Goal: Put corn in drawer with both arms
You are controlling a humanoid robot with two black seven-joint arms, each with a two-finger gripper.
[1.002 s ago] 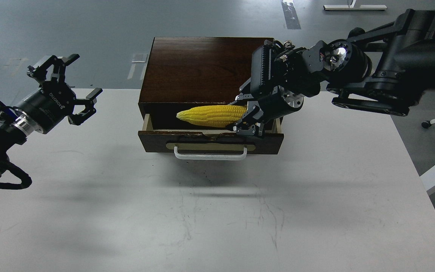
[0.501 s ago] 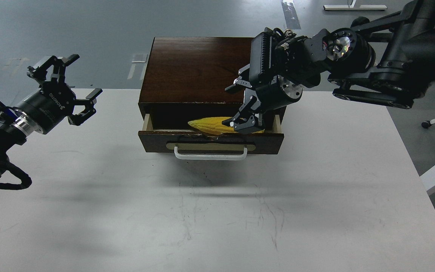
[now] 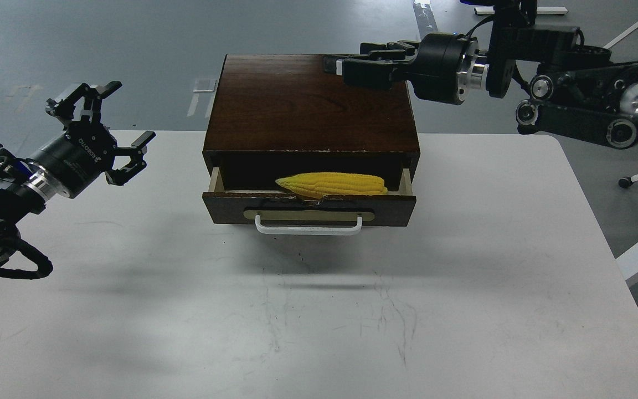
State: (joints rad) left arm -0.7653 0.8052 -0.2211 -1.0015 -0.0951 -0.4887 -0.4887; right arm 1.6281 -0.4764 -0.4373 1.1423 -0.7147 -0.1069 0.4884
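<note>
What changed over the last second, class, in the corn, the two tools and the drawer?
The right tool let go of the corn, which now lies in the open drawer, then drew up and back over the wooden box. The left tool barely moved and stayed open; the drawer stayed open.

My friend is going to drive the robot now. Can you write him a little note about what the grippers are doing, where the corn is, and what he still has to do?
Left gripper: open, empty, hovering over the table's left side.
Right gripper: holding nothing, raised over the back of the wooden box; how far open it is, I cannot tell for sure.
Corn: lying in the drawer, pointed end to the left.
Done: corn is in the drawer.
Left: the drawer is still pulled out, so probably push it shut by its white handle.
</note>
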